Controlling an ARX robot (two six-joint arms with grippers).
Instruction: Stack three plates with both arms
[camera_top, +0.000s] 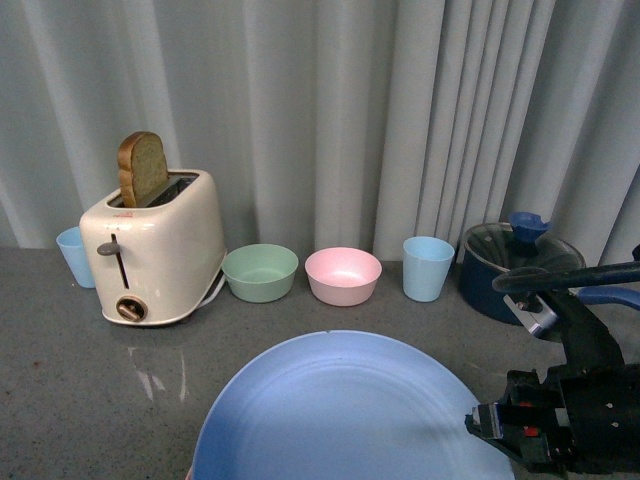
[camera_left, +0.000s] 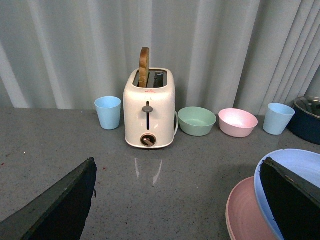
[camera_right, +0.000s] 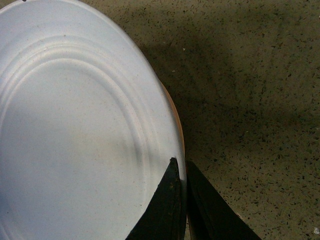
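The light blue plate (camera_top: 340, 410) fills the near middle of the front view, held slightly tilted. My right gripper (camera_top: 490, 425) is shut on its right rim; the right wrist view shows the jaws (camera_right: 182, 170) pinching the rim of the plate (camera_right: 75, 125). The pink plate (camera_left: 245, 210) lies on the counter under it, partly covered by the blue plate (camera_left: 295, 165). A thin warm-coloured rim (camera_right: 179, 120) shows under the blue plate. The beige plate is hidden. My left gripper (camera_left: 177, 200) is open and empty, just left of the plates; one finger (camera_left: 295, 205) overlaps the blue plate in view.
Along the curtain stand a cream toaster (camera_top: 155, 245) with a bread slice, a green bowl (camera_top: 260, 272), a pink bowl (camera_top: 343, 275), two light blue cups (camera_top: 427, 268) (camera_top: 75, 255) and a dark blue pot (camera_top: 515, 270) with a glass lid. The counter (camera_top: 80, 400) is grey and speckled.
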